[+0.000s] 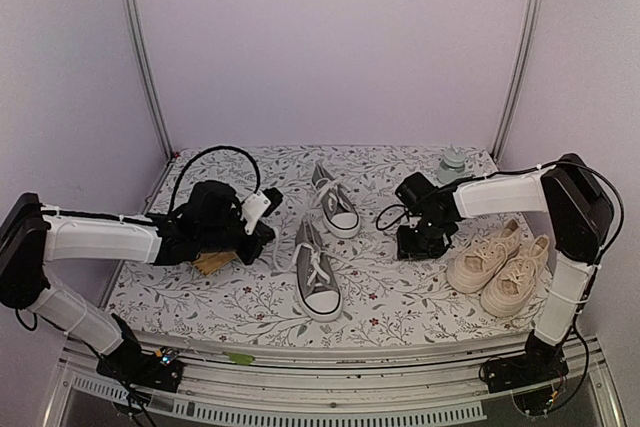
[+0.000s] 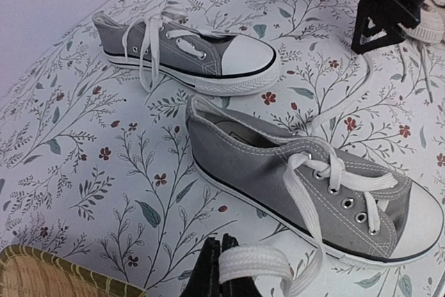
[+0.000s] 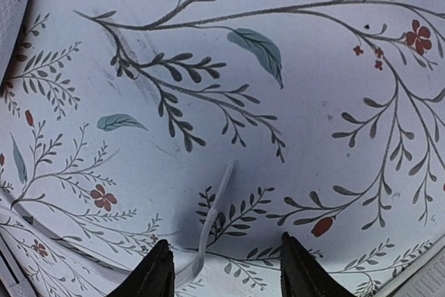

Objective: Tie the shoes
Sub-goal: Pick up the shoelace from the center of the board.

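Observation:
Two grey shoes with white laces lie mid-table, the near one and the far one. My left gripper is shut on a white lace that runs to the near grey shoe. Over on the right sits the cream pair. My right gripper hangs open just above the cloth between the two pairs. A thin lace end lies flat on the cloth between its fingers, untouched.
A woven straw mat lies under my left wrist. A small grey-green pot stands at the back right. Flower-printed cloth covers the table, with metal frame posts at the back corners.

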`<state>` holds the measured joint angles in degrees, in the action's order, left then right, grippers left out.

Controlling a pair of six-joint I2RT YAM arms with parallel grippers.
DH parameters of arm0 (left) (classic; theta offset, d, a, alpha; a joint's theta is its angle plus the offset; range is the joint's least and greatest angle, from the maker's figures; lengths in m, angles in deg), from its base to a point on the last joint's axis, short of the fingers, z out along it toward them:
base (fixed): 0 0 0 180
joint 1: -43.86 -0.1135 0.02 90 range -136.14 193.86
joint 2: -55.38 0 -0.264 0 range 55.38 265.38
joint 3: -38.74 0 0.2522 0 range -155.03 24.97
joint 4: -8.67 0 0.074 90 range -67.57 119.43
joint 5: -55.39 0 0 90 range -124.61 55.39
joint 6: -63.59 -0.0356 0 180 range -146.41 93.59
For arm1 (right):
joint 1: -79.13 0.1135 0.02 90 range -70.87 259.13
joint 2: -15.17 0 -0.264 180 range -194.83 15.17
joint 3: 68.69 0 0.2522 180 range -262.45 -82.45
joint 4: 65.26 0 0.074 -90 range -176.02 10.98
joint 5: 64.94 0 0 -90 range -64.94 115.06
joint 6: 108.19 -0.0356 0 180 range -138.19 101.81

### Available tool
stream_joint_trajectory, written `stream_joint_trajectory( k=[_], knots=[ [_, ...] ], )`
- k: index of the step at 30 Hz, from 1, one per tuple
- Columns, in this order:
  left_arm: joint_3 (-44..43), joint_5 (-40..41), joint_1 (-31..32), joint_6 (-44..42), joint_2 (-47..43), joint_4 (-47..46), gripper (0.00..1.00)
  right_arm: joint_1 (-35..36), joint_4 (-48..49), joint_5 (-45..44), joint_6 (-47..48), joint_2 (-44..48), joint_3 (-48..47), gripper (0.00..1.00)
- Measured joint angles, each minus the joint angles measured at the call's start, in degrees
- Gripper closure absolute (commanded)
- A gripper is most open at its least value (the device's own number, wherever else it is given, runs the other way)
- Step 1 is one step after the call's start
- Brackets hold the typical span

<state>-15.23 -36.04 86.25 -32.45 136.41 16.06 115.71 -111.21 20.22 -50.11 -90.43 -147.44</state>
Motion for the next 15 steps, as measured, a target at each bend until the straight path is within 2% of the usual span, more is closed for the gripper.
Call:
stream_joint_trajectory(
  k=[5,6,12,15],
  knots=[
    [0.72,1.73,0.63,0.72,0.28,0.96,1.0,0.0,1.81,1.25,0.48,-1.55,-0.57,0.97],
    [0.72,2.38,0.85,0.76,0.63,1.16,0.97,0.0,2.03,1.53,0.74,-1.64,-0.61,0.99],
    [0.66,7.96,1.27,1.77,2.54,2.93,0.37,-0.5,1.92,1.92,2.25,-1.6,-0.61,0.99],
    [0.61,9.68,1.38,3.41,2.05,4.26,0.18,-1.73,1.14,1.51,3.63,-0.37,-0.61,1.0]
  ],
)
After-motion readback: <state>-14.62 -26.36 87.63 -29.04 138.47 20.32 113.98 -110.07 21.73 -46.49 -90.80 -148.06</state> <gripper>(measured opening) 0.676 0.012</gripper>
